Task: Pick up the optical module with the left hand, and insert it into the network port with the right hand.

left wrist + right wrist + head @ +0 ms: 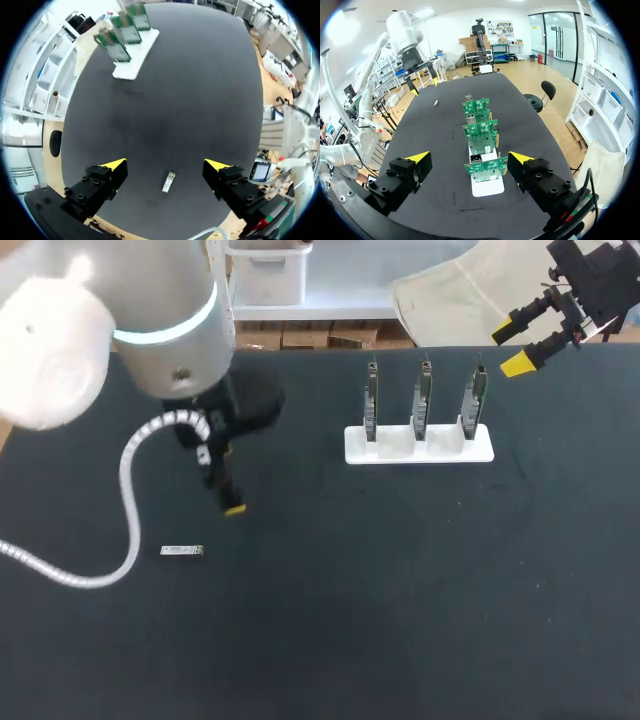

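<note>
The optical module [182, 551], a small silver bar, lies flat on the black table at the left. In the left wrist view the optical module [169, 181] lies between the tips of my open left gripper [167, 165], below them. My left gripper [232, 502] hangs above the table, a little right of and beyond the module. Three green boards with network ports [423, 398] stand upright in a white holder [419, 446]. My right gripper [515, 346] is open, raised at the far right. In its wrist view the right gripper [468, 158] frames the nearest board [485, 169] of the row.
The white holder [488, 186] sits at the back right of the black table [380, 580]. My left arm's white cable [105, 540] loops over the table's left part. My left arm [406, 37] shows beyond the boards in the right wrist view.
</note>
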